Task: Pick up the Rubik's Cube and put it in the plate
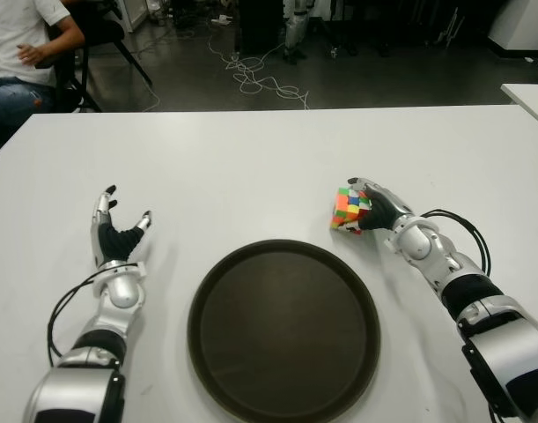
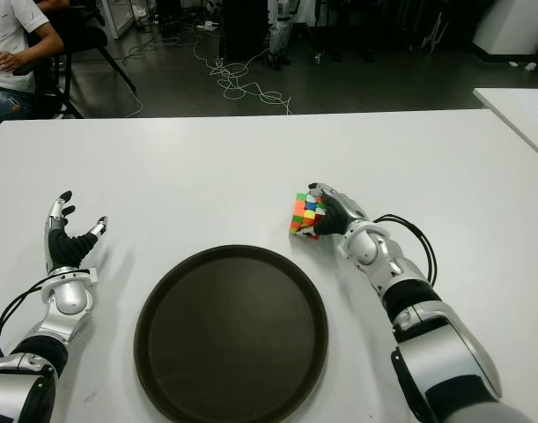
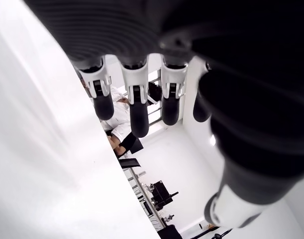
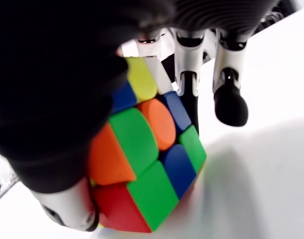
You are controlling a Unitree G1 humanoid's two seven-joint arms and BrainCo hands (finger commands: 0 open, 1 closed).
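Right hand [image 1: 380, 210] is wrapped on the Rubik's Cube [image 1: 350, 210], palm against its right side, thumb low on the near face and fingers [image 4: 231, 102] reaching over the top; in the right wrist view one fingertip sticks out past the cube without touching it. Cube sits tilted, one lower edge touching the white table [image 1: 251, 167], other side raised a bit, so not clearly lifted. Cube faces show mixed orange, green, blue, yellow, red squares.

Dark round plate [image 1: 283, 330] lies just beside the right hand, toward the robot's left and nearer the body; cube is outside it, just off its far right rim, not touching it.

Left hand [image 1: 116, 236] shows well apart from the plate on its left side, fingers [image 3: 138, 109] straight and spread, thumb out to the side, holding nothing. Can't tell if it touches the table.

Past the far table edge: dark floor with loose white cables [image 1: 251, 75], and a seated person [image 1: 26, 53] in a white shirt at the far left corner, beyond the left hand. Another white table corner [image 1: 528, 97] shows far right.
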